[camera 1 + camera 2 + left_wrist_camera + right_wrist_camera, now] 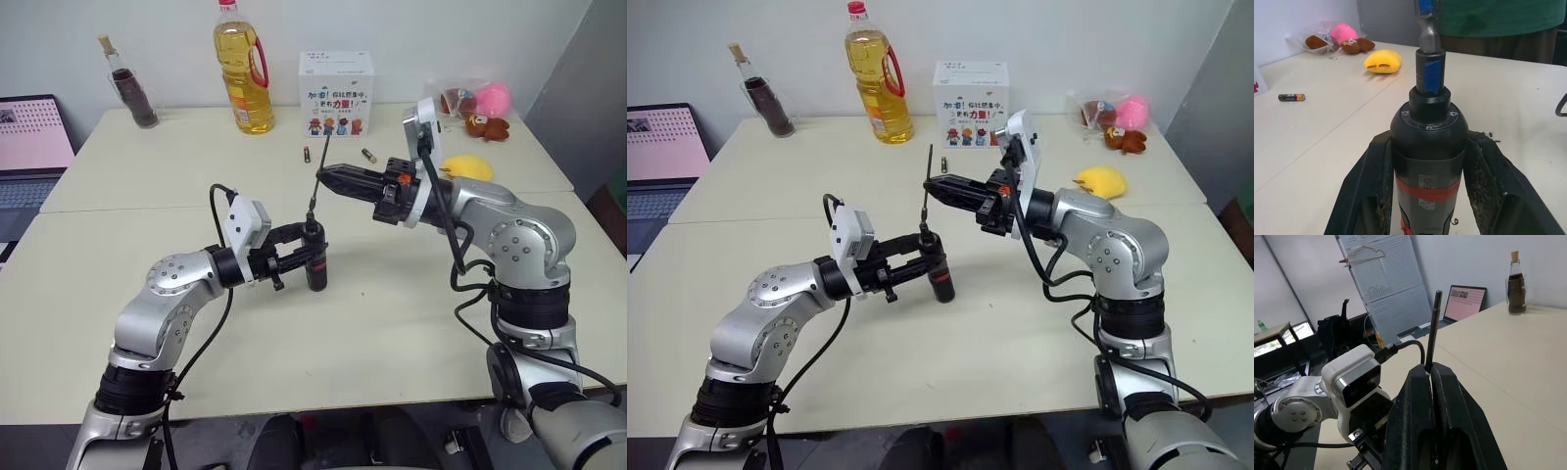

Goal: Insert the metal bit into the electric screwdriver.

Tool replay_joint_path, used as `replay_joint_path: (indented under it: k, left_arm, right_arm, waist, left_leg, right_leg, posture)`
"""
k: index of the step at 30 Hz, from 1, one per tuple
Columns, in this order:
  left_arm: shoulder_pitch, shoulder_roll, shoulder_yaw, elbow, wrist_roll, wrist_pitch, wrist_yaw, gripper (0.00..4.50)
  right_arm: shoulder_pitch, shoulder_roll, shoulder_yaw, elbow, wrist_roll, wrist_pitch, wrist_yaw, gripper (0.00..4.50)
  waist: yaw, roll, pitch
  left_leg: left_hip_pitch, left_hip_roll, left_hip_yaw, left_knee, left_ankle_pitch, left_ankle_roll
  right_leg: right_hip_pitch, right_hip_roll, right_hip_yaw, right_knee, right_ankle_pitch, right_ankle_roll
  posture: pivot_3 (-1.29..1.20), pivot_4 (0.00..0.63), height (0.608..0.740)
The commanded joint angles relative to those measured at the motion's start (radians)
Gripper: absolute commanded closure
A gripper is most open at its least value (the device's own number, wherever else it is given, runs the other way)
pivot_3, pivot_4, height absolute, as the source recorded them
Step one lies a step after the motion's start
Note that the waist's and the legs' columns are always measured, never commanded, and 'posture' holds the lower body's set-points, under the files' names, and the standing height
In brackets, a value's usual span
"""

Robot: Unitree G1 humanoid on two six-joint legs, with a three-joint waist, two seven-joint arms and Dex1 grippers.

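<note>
Over the cream table [411,323], left eye view: left gripper [294,257] has its jaws clamped on the electric screwdriver [314,257], held upright, nose up; whether the butt touches the tabletop I cannot tell. Right gripper [328,178] reaches across from the right, about level, jaws shut on the metal bit [312,199]. Bit slants down to the screwdriver's nose; its lower end looks at or in the socket, seating not clear. Left forearm low, bent inward; right arm higher, wrist cocked toward the left. Two batteries [336,155], oil bottle [243,70], white box [336,93] further back.

Right eye view: same layout, bit near vertical above the tool, pinched near its upper half.

Left wrist view: jaws squeeze the dark body at the red band [1427,190]; blue tip [1429,78] stands above the collar. Yellow toy [1382,61] and a battery [1291,97] lie behind.

Right wrist view: bit sticks out past the closed jaws, laptop [1465,301] and dark bottle [1516,286] beyond.

Handling guess: bit is stiff, light, smooth, likely to slip or pivot in a pinch, so hold mid-shaft and push straight along the axis. Screwdriver is rigid, heavier; the body grip suits it.
</note>
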Motion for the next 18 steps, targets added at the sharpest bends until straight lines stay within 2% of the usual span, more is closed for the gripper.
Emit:
replay_joint_path:
  k: [1, 18]
  left_arm:
    - [0.018, 0.019, -0.010, -0.002, 0.021, 0.015, 0.002, 2.86]
    - [0.029, 0.020, -0.030, -0.016, 0.026, 0.017, -0.001, 2.86]
  right_arm:
    - [-0.004, -0.021, 0.043, -0.021, 0.001, -0.031, 0.049, 4.44]
    - [-0.085, -0.098, 0.165, 0.089, -0.086, -0.165, 0.237, 4.44]
  waist:
    - [0.000, 0.000, 0.000]
    - [0.001, 0.000, 0.000]
  left_leg:
    - [0.000, 0.000, 0.000, 0.000, 0.000, 0.000]
    - [0.000, 0.000, 0.000, 0.000, 0.000, 0.000]
  right_leg:
    - [0.000, 0.000, 0.000, 0.000, 0.000, 0.000]
    - [0.001, 0.000, 0.000, -0.002, 0.000, 0.000]
  posture:
    - [0.00, 0.150, 0.740]
    - [0.00, 0.150, 0.740]
